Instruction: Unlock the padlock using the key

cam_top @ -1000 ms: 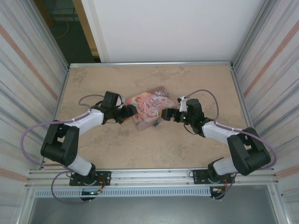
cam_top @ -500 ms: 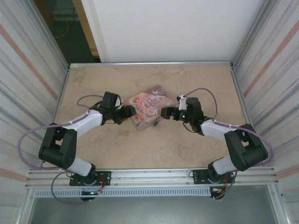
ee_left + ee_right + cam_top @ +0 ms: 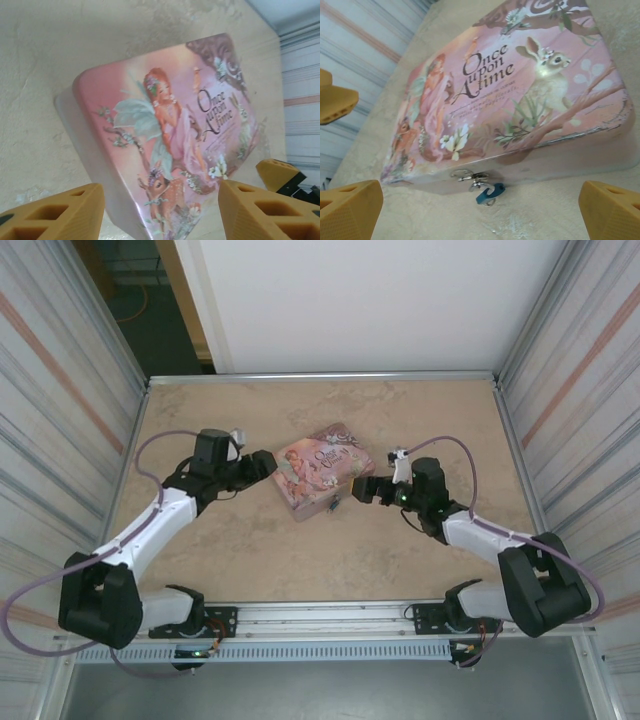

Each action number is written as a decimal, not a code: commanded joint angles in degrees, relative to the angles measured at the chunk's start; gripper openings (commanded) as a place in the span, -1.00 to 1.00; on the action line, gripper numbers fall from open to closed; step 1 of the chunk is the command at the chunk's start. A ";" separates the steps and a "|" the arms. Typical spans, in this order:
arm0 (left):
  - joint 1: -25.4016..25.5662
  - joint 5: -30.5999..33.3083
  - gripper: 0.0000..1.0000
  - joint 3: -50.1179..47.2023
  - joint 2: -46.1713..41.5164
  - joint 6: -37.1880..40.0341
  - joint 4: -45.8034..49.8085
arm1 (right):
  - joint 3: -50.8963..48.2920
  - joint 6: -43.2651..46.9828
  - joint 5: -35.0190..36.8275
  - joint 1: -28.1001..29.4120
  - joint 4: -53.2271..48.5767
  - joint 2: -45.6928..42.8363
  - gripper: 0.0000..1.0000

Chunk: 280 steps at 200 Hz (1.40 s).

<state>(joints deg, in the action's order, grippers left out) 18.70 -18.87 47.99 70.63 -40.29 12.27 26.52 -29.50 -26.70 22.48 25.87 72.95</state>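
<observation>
The padlock (image 3: 489, 193) is tiny and blue with a silvery shackle. It hangs from the metal clasp on the front wall of the pink illustrated tin (image 3: 510, 95) and rests on the table, a dark speck in the top view (image 3: 335, 506). My right gripper (image 3: 480, 210) is open, with its fingers wide to either side of the padlock and a little short of it. My left gripper (image 3: 160, 215) is open at the tin's left corner (image 3: 170, 130), its yellow fingers (image 3: 55, 215) apart and touching nothing. The key is out of view.
The tin (image 3: 320, 472) lies skewed in the middle of the beige table (image 3: 250, 560). Metal rails edge the table and corrugated walls (image 3: 60, 420) stand on both sides. The two grippers (image 3: 262, 465) (image 3: 362, 488) flank the tin closely.
The left arm has swung its elbow out to the left and its gripper has drawn back a little from the tin. The right gripper has shifted slightly to the right. The tin stays put.
</observation>
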 commanded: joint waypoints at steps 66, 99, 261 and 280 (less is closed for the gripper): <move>4.88 -7.89 -0.15 7.02 6.43 5.82 -0.93 | -3.96 -0.90 -4.39 1.45 10.31 3.48 0.85; 7.36 -11.23 -0.30 10.46 12.56 5.89 -1.26 | -2.47 -0.08 -5.12 3.99 13.07 8.97 0.77; 8.22 -14.31 -0.37 10.73 23.54 5.75 1.18 | 1.60 6.97 -7.87 7.67 17.31 20.14 0.66; 8.20 -14.26 -0.37 10.64 23.80 5.59 1.50 | 2.04 7.42 -8.69 7.89 18.04 20.94 0.63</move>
<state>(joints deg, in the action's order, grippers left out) 26.74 -32.62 58.83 93.36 -35.75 12.03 26.81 -24.80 -33.23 29.67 41.87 92.60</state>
